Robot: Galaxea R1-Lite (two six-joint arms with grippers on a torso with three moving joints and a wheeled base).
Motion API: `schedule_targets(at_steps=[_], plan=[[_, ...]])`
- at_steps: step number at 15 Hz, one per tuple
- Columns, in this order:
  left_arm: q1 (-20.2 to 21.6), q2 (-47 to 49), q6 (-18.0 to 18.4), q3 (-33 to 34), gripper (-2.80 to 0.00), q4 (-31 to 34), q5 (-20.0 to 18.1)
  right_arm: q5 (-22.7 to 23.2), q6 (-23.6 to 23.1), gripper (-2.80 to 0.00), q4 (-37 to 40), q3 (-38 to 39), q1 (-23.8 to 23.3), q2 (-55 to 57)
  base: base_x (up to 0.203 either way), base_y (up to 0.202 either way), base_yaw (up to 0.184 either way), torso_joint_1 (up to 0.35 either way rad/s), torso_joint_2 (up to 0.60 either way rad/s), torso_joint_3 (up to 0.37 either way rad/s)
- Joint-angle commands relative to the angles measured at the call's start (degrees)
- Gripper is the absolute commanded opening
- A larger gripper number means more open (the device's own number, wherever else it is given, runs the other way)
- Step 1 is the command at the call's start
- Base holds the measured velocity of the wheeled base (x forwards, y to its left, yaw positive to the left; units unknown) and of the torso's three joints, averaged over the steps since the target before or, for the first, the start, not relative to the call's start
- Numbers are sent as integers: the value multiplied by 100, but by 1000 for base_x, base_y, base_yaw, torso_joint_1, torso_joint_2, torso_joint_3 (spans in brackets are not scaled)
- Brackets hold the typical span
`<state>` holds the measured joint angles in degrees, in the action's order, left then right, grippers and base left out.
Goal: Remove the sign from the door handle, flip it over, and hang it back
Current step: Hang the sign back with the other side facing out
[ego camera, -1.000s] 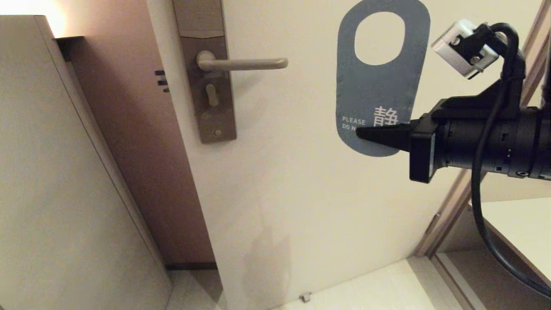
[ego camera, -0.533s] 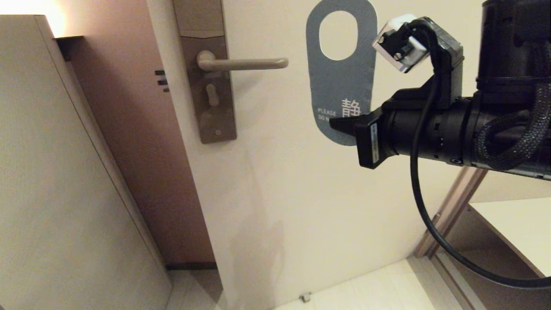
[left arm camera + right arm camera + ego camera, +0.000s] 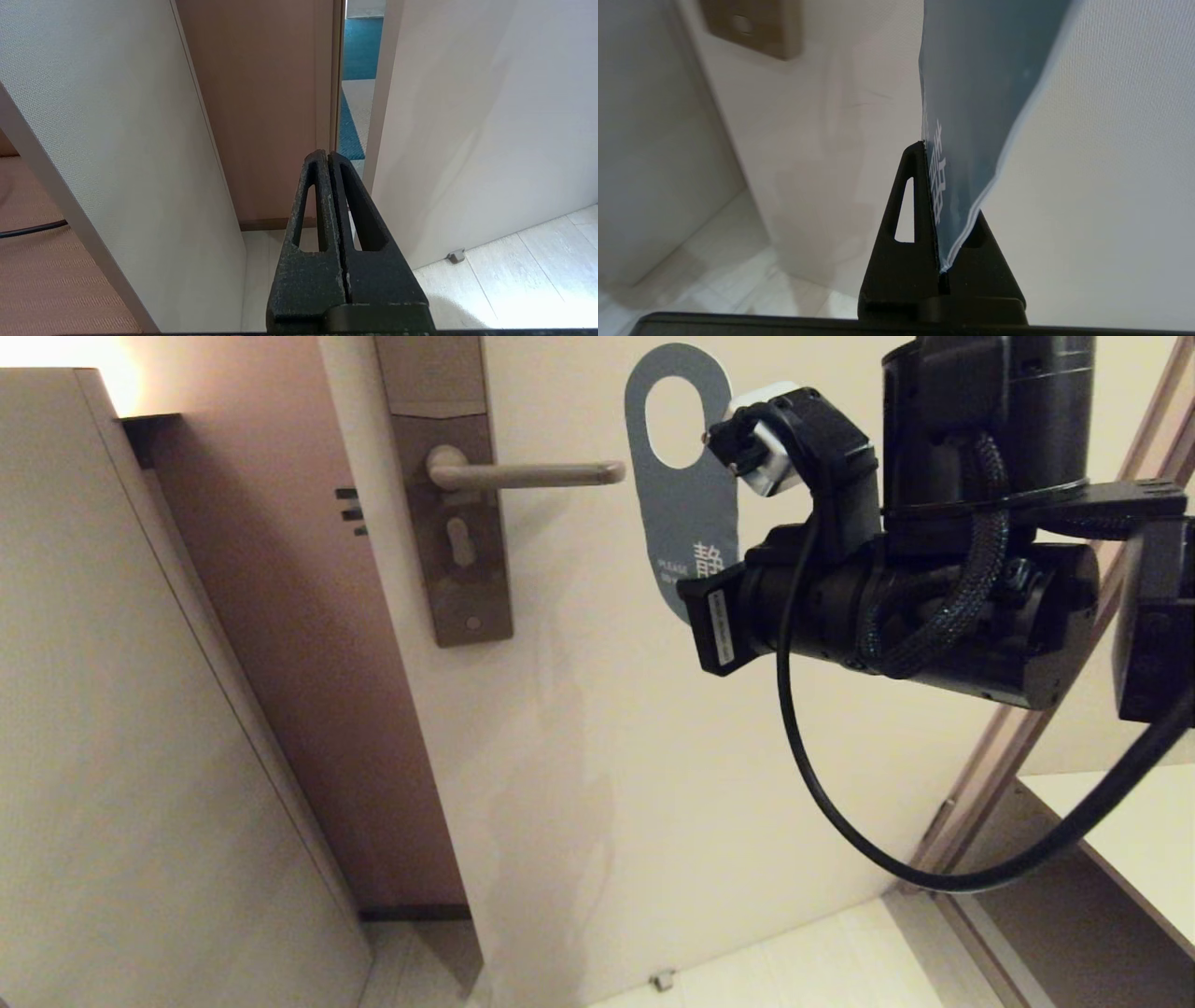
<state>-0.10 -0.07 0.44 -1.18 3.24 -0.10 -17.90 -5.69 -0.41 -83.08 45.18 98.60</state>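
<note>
Presently, item one: the sign (image 3: 686, 523), a flat blue-grey card with a large oval hole, held upright in front of the pale door (image 3: 597, 756), its hole end just beside the rounded tip of the door handle (image 3: 527, 475) and not on it. Legible on its face in the head view: "PLEASE" in small white capitals, a second line cut off, and one large white Chinese character; the rest is hidden behind my arm.

Item two: my right gripper (image 3: 941, 224), fingers clamped on the lower end of the sign. The right wrist view shows this grip edge-on, the card pinched in the slot between both fingers; the head view hides the fingers behind the wrist body and shows instead the card's printed face and hole.

Item three: the door handle, a straight horizontal lever on a tall narrow plate (image 3: 448, 504), bare, with a small thumb-turn knob below the lever.

Item four: my left gripper (image 3: 329, 161), seen in the left wrist view only, fingers pressed together on nothing, low by the door's edge, where blue carpet (image 3: 359, 51) shows through the gap.
</note>
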Motion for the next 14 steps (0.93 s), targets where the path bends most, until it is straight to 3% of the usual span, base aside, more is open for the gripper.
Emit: schedule_targets(at_steps=[1, 14], plan=[[1, 7, 0, -1, -280, 1, 1, -96, 8, -280, -3, -99, 7, 187, 0, 0, 0, 0, 0, 0], [1, 7, 0, -5, -280, 1, 1, -609, 218, -280, 94, -490, -169, 607, 0, 0, 0, 0, 0, 0]])
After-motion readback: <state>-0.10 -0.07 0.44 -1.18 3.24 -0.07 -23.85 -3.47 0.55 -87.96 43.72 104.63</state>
